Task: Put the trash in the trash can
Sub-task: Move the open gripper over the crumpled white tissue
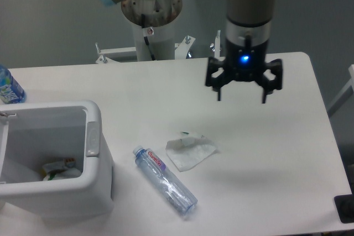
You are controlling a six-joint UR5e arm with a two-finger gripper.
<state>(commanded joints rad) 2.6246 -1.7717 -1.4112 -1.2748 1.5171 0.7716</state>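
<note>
While I watched the fixed camera, the gripper (242, 96) hung above the table (276, 153), fingers spread, grasping nothing. Napkin (191, 151) lay flat, below and left of the jaws in frame, nearer than the bottle (164, 181). Bottle's long axis ran diagonally, cap toward the trash can (91, 136). I judged napkin first.

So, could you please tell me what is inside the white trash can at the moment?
Inside the trash can, some crumpled pale scrap with green and red marks lies at the bottom. The near wall hides the rest of the floor, so anything else in there cannot be seen.
</note>
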